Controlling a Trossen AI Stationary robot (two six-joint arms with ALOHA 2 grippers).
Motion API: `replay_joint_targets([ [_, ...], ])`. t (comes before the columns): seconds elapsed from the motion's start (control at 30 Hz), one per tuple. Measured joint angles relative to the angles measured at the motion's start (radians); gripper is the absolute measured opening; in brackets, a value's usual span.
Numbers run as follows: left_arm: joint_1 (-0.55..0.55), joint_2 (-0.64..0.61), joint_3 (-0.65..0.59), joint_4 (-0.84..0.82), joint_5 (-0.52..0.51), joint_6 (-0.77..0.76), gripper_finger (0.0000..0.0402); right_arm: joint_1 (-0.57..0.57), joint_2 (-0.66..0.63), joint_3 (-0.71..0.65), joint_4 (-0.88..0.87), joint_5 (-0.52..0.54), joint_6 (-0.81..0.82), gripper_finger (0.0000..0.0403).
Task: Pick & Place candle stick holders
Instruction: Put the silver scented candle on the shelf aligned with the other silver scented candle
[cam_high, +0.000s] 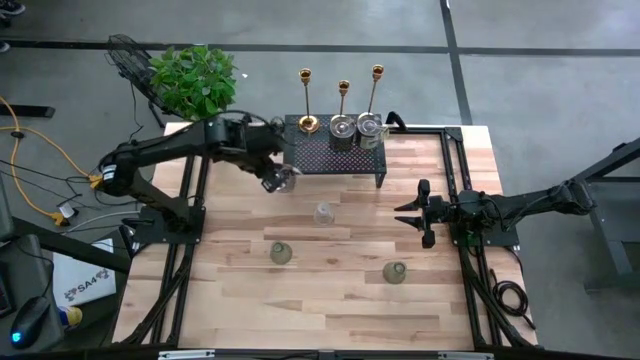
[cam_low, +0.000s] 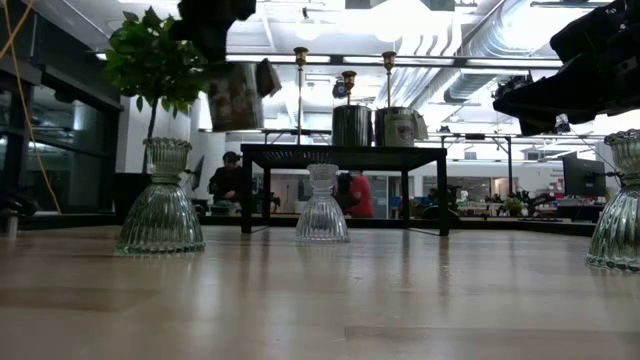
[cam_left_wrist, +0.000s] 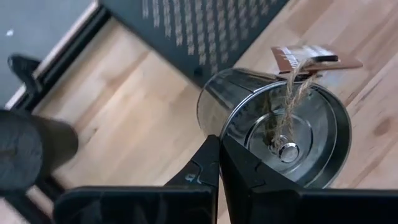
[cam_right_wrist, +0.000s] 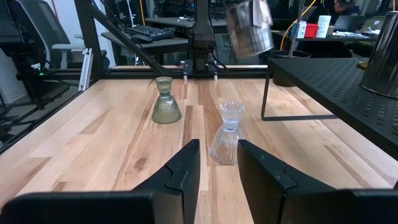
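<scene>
Shiny silvery cyl. cup (cam_left_wrist: 273, 124), ribbed glass holders (cam_low: 160, 205)

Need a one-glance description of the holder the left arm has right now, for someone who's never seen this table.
Start at the black mesh rack at the table's far edge. Just off its left front corner, the left pincer holds a silvery metal cup in the air, shut on its rim. Unlike the glass holders standing on the wood, it is shiny metal and carries a tag on twine.

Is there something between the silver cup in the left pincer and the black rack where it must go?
Nothing visible. The left pincer holds the silver cup in the air beside the rack's front-left corner, and the mesh there is bare.
</scene>
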Motion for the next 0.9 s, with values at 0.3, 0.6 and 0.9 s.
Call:
replay_joint_targets([
  [0.3, 0.105, 0.074, 0.084, 0.057, 0.005, 0.072, 0.0, 0.0, 0.0, 0.0, 0.0, 0.0, 0.0, 0.0099],
  [0.6, 0.186, 0.172, 0.162, 0.081, 0.047, 0.127, 0.0, 0.0, 0.0, 0.0, 0.0, 0.0, 0.0, 0.0099],
  [0.9, 0.218, 0.216, 0.172, 0.122, 0.075, 0.135, 0.0, 0.0, 0.0, 0.0, 0.0, 0.0, 0.0, 0.0099],
])
